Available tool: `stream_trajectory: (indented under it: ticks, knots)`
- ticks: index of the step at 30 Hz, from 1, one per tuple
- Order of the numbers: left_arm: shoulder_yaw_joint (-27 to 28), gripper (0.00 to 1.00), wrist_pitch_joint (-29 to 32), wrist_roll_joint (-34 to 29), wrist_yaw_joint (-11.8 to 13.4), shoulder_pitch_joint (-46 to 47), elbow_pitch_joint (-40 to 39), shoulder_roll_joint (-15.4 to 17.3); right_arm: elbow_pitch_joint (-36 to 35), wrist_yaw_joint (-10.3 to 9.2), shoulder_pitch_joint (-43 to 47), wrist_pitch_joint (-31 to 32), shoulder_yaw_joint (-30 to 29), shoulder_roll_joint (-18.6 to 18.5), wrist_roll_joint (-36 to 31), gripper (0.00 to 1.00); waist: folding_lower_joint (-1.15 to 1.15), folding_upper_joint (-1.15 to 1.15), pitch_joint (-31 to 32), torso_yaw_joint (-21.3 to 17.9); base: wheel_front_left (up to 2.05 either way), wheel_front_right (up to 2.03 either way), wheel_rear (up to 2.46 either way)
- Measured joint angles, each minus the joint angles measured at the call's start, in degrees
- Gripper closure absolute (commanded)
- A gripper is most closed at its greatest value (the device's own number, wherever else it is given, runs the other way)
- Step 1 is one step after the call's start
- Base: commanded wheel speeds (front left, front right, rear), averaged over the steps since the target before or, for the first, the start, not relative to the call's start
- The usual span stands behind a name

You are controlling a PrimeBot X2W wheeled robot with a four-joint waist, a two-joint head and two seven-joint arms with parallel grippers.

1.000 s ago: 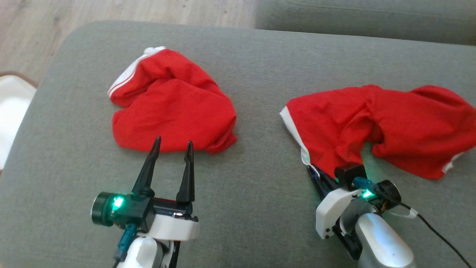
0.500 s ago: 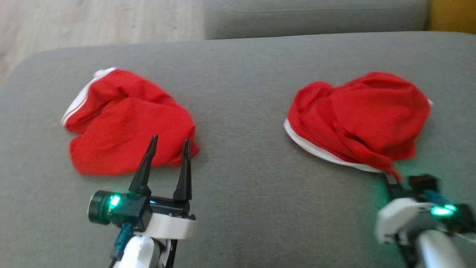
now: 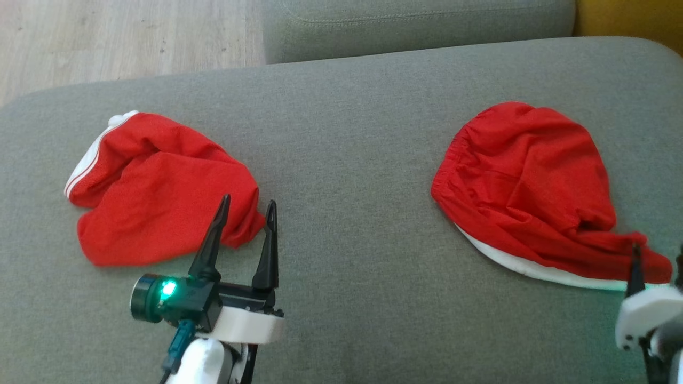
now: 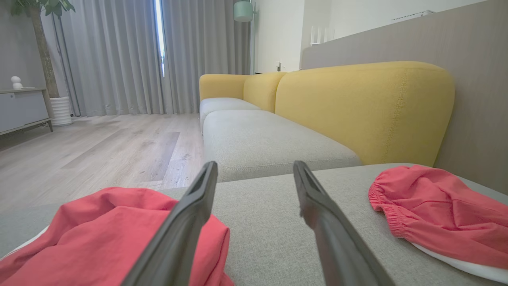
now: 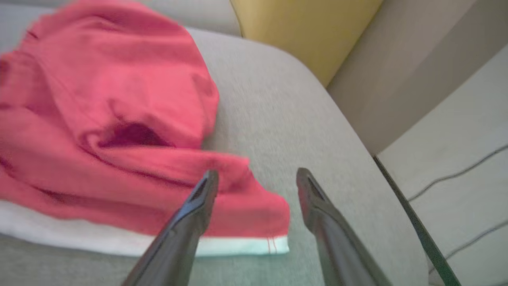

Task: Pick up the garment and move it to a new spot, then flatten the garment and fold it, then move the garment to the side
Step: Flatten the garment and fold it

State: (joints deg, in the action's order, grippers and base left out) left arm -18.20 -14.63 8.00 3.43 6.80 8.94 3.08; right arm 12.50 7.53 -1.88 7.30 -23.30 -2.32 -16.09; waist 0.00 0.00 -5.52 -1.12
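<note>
Right wrist view: right claw (image 5: 257, 174) spread wide, empty, beside garment (image 5: 119, 99).

- Grey seat cushion (image 3: 341, 298) spans the near scene.
- Second grey cushion (image 4: 262, 139) lies just beyond its far edge.
- Yellow sofa back (image 4: 365, 107) stands far right.
- Pale wood floor (image 4: 99, 147) is far left; grey curtains (image 4: 119, 55), potted plant (image 4: 61, 112) and low cabinet (image 4: 22, 109) stand beyond it.

This looks like a home living room. A yellow sofa (image 4: 357, 107) with grey seat cushions (image 4: 262, 139) stands along the wall. Beyond its far end hang long grey curtains (image 4: 119, 55). Pale wood flooring (image 4: 99, 147) lies before the sofa. Across it stand a low cabinet (image 4: 20, 107) and what may be a potted tree (image 4: 39, 39).
</note>
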Motion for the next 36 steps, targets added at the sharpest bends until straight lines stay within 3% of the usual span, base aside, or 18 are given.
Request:
stream_trajectory:
  ticks: [3, 10, 15, 25, 36]
  knots:
    - [0.0, 0.00, 0.0, 0.0, -0.5, 0.0, 0.1, 0.0, -2.4, 0.00, -0.2, -3.4, 4.2, 0.0, 5.0, 0.00, 0.00, 0.00, 0.3, 0.2, 0.00, 0.00, 0.00]
    - [-0.2, 0.00, 0.0, 0.0, -0.5, 0.0, 0.5, -0.1, -6.0, 0.00, 0.3, -11.8, 23.5, 0.0, 15.1, 0.00, 0.00, 0.00, 1.0, 1.3, 0.00, 0.00, 0.00]
    - [-0.4, 0.00, 0.0, 0.7, -0.4, -0.1, 0.8, -0.1, -3.8, 0.00, 0.4, -16.0, 29.6, -0.1, 18.8, 0.00, 0.00, 0.00, 1.1, 2.8, 0.00, 0.00, 0.00]
    - [-1.3, 0.00, 0.0, 1.0, -0.4, -0.2, 1.7, -0.1, 6.3, 0.00, -3.0, -18.4, 28.0, -0.1, 17.7, 0.00, 0.00, 0.00, 0.0, 6.7, 0.00, 0.00, 0.00]
    - [-3.8, 0.00, 0.0, 1.8, -0.3, 0.1, 2.0, -0.1, 22.1, 0.00, -13.0, -14.8, 23.2, -0.2, 12.7, 0.00, 0.01, 0.00, -2.8, 10.1, 0.00, 0.00, 0.00]
